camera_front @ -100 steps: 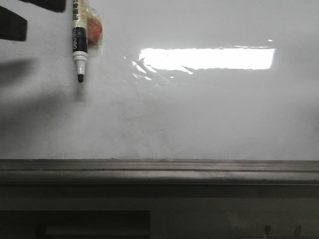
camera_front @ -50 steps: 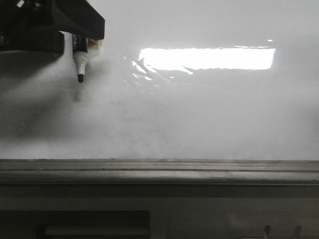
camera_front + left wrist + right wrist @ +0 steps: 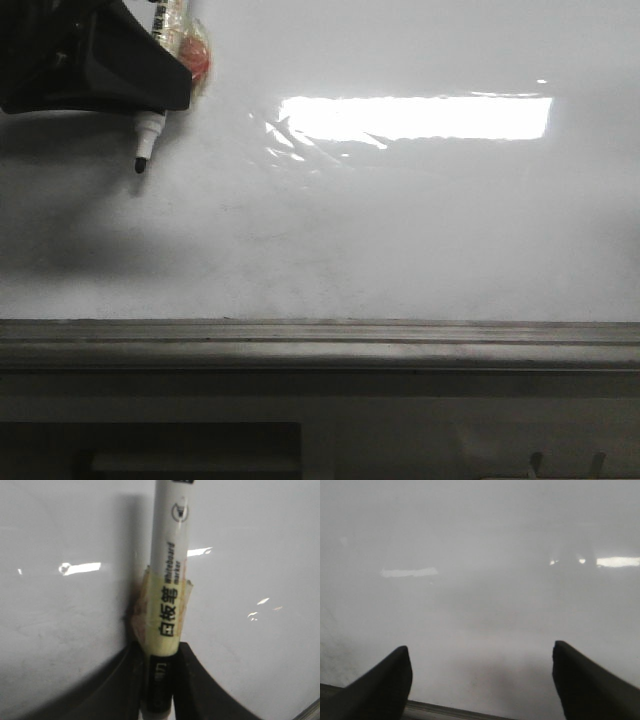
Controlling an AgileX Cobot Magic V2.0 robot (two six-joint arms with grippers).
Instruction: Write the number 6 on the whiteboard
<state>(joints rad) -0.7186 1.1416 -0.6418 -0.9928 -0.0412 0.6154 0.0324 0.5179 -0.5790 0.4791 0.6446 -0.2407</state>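
Observation:
The whiteboard (image 3: 400,230) fills the front view, glossy white and faintly smudged. No number 6 shows on it. My left gripper (image 3: 140,95) sits at the upper left and is shut on a whiteboard marker (image 3: 145,140), whose black tip points down at the board. In the left wrist view the marker (image 3: 167,595) runs up between the black fingers (image 3: 200,685), wrapped in yellowish tape. My right gripper (image 3: 480,680) is open and empty over the bare board (image 3: 480,580); it is out of the front view.
A grey metal ledge (image 3: 320,345) runs along the board's lower edge. A bright rectangular light glare (image 3: 415,117) lies on the board at upper centre. A bit of orange-red tape (image 3: 198,62) shows by the marker.
My left gripper came down over the marker and closed on it. The marker has shifted a little left and tilted, its tip slightly lower than before.

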